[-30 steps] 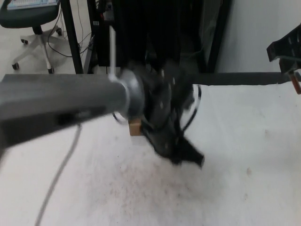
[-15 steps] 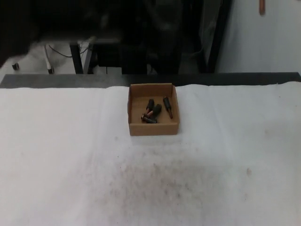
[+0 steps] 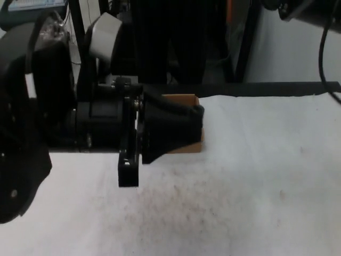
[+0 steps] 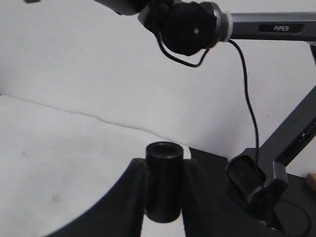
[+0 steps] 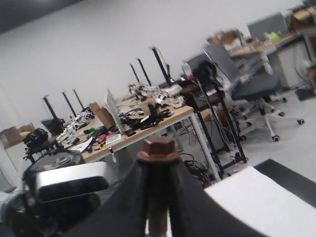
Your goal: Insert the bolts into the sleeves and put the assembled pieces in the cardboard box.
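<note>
A: We log the left gripper (image 4: 163,165) clamped round the sleeve (image 4: 163,185), its open end clear of the fingers (ready for insertion).

B: The right gripper (image 5: 158,168) pinches the bolt (image 5: 158,149) under its head; the cardboard box (image 3: 187,148) sits mid-frame in the high view.

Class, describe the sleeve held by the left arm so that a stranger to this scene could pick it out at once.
Over the white-covered bench, find the left pincer: its two dark fingers clamp the sleeve, a short black tube. Its end is hollow and open, unlike the bolt in the right pincer, which has a brownish hexagonal head.
</note>
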`<action>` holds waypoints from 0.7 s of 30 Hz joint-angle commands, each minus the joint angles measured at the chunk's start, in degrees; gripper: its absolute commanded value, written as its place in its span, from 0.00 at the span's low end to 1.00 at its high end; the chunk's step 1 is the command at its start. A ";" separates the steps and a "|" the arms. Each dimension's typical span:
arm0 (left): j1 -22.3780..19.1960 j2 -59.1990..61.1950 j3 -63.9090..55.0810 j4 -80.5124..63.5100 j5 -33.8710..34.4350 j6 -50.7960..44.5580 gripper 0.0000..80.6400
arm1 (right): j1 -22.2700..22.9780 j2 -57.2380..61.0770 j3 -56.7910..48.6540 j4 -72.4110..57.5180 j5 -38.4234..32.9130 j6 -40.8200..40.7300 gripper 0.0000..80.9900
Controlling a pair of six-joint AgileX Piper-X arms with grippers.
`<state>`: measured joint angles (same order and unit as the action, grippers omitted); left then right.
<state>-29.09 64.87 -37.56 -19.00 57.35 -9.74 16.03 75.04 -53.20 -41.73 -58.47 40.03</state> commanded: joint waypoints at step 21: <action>0.89 -0.12 11.28 -24.99 -6.20 -6.20 0.00 | 15.58 0.36 13.19 -19.88 18.02 -9.23 0.01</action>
<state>-28.33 64.90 -26.35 -42.46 50.43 -15.05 30.34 75.18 -39.95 -62.39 -42.22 32.10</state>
